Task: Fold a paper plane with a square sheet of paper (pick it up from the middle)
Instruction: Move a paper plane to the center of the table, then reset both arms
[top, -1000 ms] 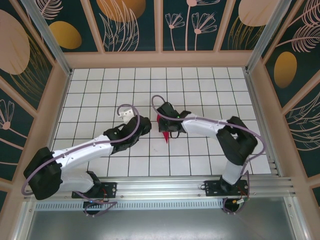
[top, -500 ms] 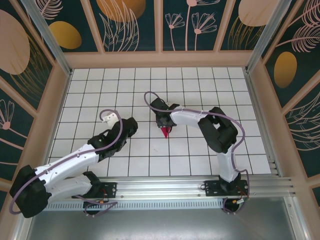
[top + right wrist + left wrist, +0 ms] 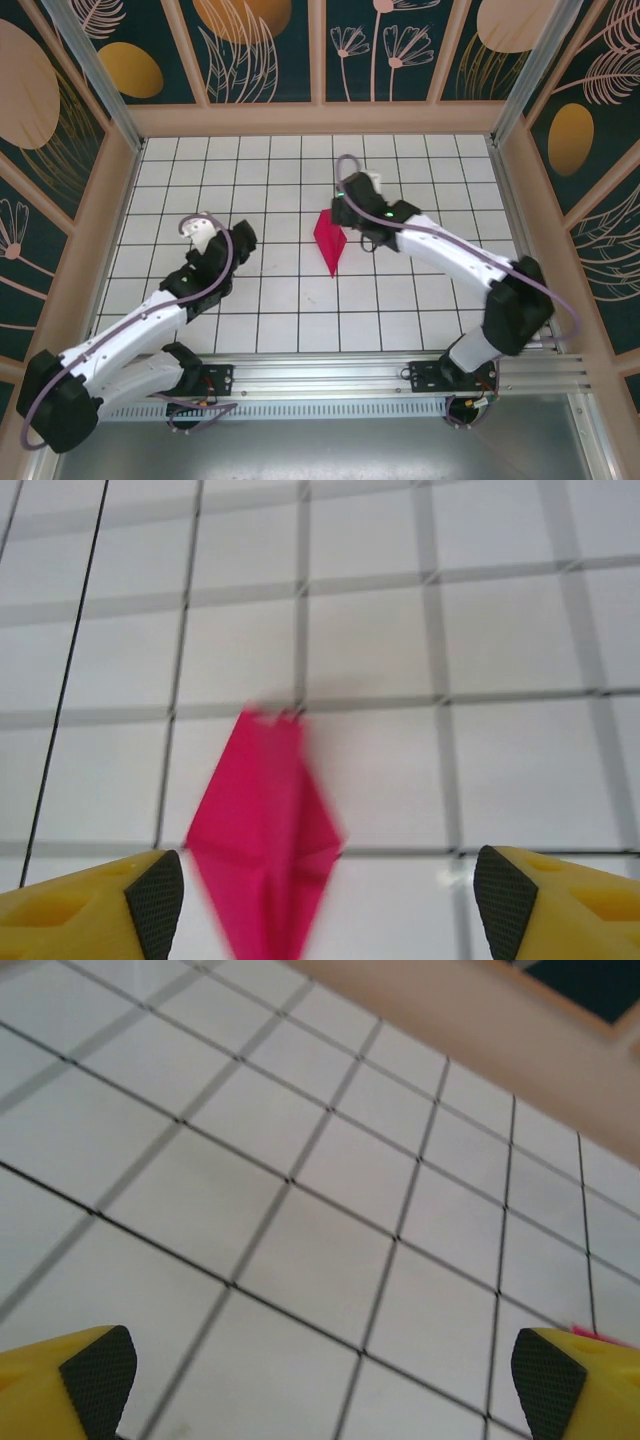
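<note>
The white tiled worktop point(image 3: 420, 300) carries the paper plane point(image 3: 331, 240) near its middle, a little toward the far edge. The right jaws stand wide just beside it on its right, holding nothing. The left jaws, also wide and empty, sit well apart toward the left edge. Folding looks done, so both should lift straight clear without brushing it. The plane is a flat, creased magenta dart, its tip toward the near edge.
</note>
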You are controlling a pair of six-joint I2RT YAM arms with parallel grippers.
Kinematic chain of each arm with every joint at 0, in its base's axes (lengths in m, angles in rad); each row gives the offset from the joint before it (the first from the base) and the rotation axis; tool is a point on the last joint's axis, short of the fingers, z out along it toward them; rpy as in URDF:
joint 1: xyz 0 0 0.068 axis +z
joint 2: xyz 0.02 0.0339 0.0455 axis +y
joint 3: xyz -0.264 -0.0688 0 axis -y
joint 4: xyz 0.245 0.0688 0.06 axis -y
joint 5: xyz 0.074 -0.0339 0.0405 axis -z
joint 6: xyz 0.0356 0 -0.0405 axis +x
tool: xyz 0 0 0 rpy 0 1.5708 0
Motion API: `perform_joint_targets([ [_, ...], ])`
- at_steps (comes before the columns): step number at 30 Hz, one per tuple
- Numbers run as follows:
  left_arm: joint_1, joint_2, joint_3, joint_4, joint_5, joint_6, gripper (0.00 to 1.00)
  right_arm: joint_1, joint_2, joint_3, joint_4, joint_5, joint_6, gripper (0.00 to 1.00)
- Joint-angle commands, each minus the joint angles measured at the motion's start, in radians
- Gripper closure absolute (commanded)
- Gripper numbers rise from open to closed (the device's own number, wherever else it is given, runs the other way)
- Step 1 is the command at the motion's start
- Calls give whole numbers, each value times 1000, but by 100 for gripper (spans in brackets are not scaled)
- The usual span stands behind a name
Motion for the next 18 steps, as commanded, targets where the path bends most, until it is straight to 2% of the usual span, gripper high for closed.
perform_joint_targets([
  [1,95,-54,-60,72,-169,189,1,-131,-103,-225,132,266,-61,18],
  [3,153,-59,-137,235,-185,333,1,-258,-175,-397,323,283,-147,18],
  [6,219,9,-185,374,-230,470,2,-429,-219,-589,600,165,-267,17],
  [8,228,43,-245,572,-230,643,2,-489,-208,-675,800,116,-346,17],
  [9,246,73,-286,711,-211,712,2,-511,-193,-730,928,79,-397,17],
  [12,340,168,-303,813,-55,684,2,-555,-101,-860,1320,-47,-513,17],
  [13,348,204,-329,903,-37,703,2,-569,-76,-866,1382,-80,-526,18],
  [15,350,293,-408,1200,21,806,1,-589,-46,-864,1446,-172,-564,20],
  [18,393,347,-436,1382,137,836,1,-618,-3,-895,1560,-218,-565,21],
])
